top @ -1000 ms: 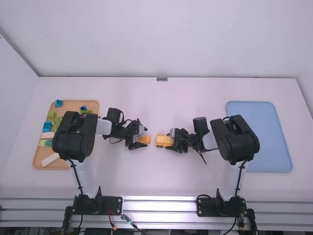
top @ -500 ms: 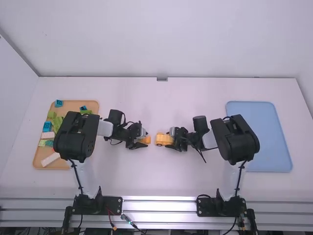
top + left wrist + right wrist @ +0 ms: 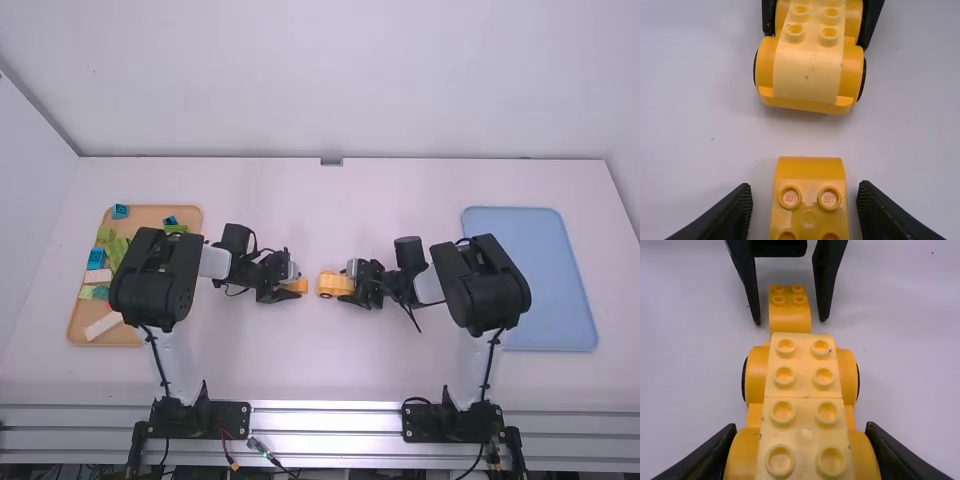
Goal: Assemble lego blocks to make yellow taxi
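Note:
In the high view my left gripper [image 3: 284, 288] is around an orange brick [image 3: 301, 286], and my right gripper [image 3: 358, 286] holds the yellow wheeled car body [image 3: 328, 284] just to its right. The left wrist view has my left gripper [image 3: 804, 206] open, a gap on either side of the orange brick [image 3: 810, 175], which lies on the table with its studs up. In the right wrist view my right gripper [image 3: 800, 440] is shut on the sides of the car body [image 3: 802, 390], at its near wheels; pale yellow studded bricks run along its top. Brick and car stand apart.
At the left, an orange-brown tray [image 3: 186, 212] holds green, blue and white blocks, partly hidden by the left arm. A light blue tray [image 3: 550, 280] lies on the right side, beyond the right arm's elbow.
Over the last second my left gripper has shifted slightly right, farther around the orange brick. The car body has edged a little left with my right gripper.

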You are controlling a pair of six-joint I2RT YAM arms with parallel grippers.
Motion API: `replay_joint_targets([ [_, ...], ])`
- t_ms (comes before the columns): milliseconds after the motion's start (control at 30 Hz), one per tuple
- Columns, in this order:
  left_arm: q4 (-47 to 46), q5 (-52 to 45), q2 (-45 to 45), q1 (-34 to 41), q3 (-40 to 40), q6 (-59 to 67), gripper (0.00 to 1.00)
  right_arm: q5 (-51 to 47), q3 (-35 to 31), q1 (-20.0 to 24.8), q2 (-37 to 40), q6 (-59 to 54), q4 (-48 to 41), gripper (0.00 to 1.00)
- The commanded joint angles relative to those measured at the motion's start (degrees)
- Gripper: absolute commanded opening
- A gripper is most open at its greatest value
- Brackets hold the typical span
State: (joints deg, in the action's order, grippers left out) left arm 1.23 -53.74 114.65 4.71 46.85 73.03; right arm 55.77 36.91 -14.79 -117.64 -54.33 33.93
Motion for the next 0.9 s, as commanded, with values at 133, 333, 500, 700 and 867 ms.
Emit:
replay_joint_targets([
  [133,-0.4,0.0,0.7,-0.9,-0.5,-0.2,0.52,1.2,0.6,-0.2,-1.1,0.5,0.1,0.59],
  [333,-1.9,-5.3,0.7,-4.8,-0.5,2.1,0.59,1.2,0.6,-0.2,-1.1,0.5,0.1,0.59],
  [500,-2.5,-7.0,0.7,-4.7,-0.5,2.4,0.64,1.3,0.7,-0.2,-1.1,0.5,0.1,0.59],
  [700,1.0,-6.8,2.7,-2.8,-0.3,1.1,0.61,1.4,0.6,-0.2,-1.1,0.5,0.1,0.59],
  [867,-0.7,-9.0,5.6,-3.9,1.7,0.9,0.6,1.4,0.6,-0.2,-1.1,0.5,0.1,0.59],
])
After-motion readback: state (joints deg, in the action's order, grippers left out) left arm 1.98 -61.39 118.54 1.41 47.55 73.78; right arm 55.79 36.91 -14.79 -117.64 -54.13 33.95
